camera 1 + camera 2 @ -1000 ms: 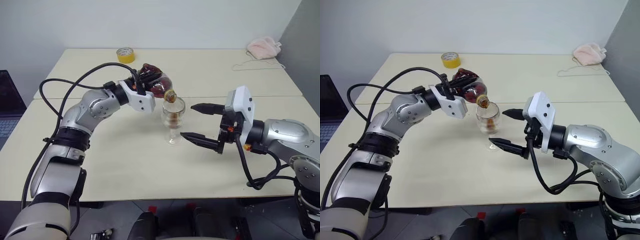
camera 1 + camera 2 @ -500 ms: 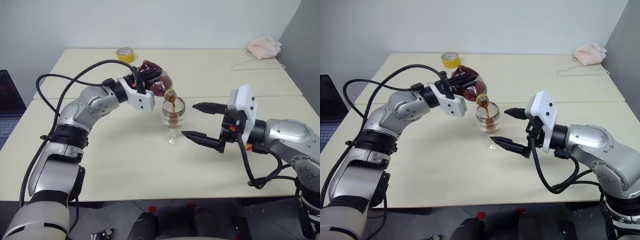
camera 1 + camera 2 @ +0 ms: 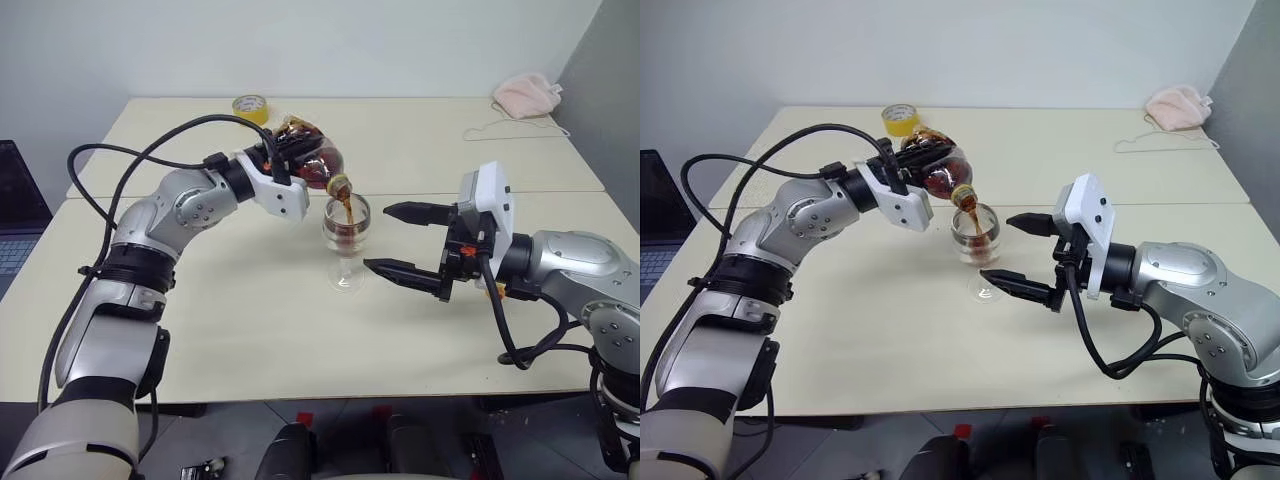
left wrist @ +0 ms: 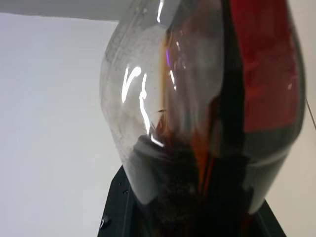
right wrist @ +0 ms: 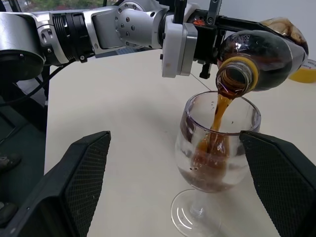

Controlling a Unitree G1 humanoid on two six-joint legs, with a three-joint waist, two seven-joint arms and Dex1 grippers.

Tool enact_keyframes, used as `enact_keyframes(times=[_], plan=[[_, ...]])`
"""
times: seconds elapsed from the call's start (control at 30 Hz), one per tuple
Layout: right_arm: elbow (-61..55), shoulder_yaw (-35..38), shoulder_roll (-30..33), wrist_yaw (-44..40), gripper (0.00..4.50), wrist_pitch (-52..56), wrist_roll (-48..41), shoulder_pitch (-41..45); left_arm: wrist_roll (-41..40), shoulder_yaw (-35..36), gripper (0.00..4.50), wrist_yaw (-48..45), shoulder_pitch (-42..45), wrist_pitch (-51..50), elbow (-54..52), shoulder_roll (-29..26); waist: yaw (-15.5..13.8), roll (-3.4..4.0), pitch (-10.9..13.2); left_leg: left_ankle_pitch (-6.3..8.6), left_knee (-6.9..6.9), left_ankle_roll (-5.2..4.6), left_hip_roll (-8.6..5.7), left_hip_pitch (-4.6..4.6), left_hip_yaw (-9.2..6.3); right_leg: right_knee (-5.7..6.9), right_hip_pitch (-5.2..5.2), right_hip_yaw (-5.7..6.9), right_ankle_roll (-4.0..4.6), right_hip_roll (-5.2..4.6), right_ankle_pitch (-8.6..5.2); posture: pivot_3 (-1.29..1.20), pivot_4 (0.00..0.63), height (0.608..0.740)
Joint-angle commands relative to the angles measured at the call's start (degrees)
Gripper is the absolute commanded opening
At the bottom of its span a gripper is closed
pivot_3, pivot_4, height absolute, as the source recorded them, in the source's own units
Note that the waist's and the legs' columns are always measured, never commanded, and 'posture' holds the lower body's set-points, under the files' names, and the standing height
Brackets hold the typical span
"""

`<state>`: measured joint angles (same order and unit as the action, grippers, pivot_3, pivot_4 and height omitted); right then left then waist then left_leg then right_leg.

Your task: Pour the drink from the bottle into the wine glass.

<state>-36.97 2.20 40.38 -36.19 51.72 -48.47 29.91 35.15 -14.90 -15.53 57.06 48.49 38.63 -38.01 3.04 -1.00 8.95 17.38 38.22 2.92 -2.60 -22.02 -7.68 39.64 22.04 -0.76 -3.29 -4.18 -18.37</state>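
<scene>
Left claw (image 3: 290, 160) clamps rounded clear bottle (image 3: 312, 165); brown drink (image 5: 217, 116) streams into stemmed wine glass (image 3: 346, 235); right claw (image 3: 398, 241) wide.

The bottle (image 5: 269, 54) was clear glossy plastic, and the wine glass (image 5: 217, 148) looked like smooth shiny glass. Table (image 3: 250, 330) was matt cream, with a fluffy pink cloth (image 3: 527, 94) far right.

Two chunky silver arms with black joints, pretty standard lab-bot look

Both arms are rounded silver-grey shells with black bands at the joints. The left arm (image 3: 150, 245) has a thick black cable looping over it, the right arm (image 3: 570, 265) another one hanging underneath. White boxy wrist housings, small orange bits, tapered black fingers (image 3: 405, 272) with a textured grid on the inside. Small dark screws dot the wrist segment.
</scene>
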Motion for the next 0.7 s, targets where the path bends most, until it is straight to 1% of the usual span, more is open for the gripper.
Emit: enact_keyframes(times=[0.03, 0.4, 0.7], plan=[[-0.8, 1.1, 0.1, -0.3, 4.50, -1.0, -0.7, 1.0, 0.0, 0.4, 0.76, 1.9, 3.0, 0.9, -0.7, -1.0, 0.0, 0.00, 0.0, 0.00, 0.00, 0.00, 0.00, -0.01, 0.00, 0.01, 0.01, 0.00, 0.00, 0.00, 0.00, 0.00, 0.150, 0.740], [-1.3, 2.2, 0.1, 0.1, 4.50, -0.7, -2.3, 1.6, 1.0, -0.5, 0.76, 3.6, 4.6, 1.7, 1.2, -1.5, 0.1, 0.00, 0.0, 0.00, 0.03, 0.00, 0.00, -0.06, 0.01, 0.14, 0.10, -0.02, 0.00, 0.00, 0.00, 0.00, 0.150, 0.740], [-0.4, 3.5, 2.4, -0.1, 4.50, -0.8, -2.7, 3.0, 1.4, -0.8, 0.76, 4.2, 5.0, 2.3, 2.5, -1.6, 0.1, 0.00, 0.0, 0.00, 0.05, 0.00, 0.00, -0.09, 0.01, 0.19, 0.14, -0.02, -0.01, -0.01, 0.00, 0.00, 0.150, 0.740]])
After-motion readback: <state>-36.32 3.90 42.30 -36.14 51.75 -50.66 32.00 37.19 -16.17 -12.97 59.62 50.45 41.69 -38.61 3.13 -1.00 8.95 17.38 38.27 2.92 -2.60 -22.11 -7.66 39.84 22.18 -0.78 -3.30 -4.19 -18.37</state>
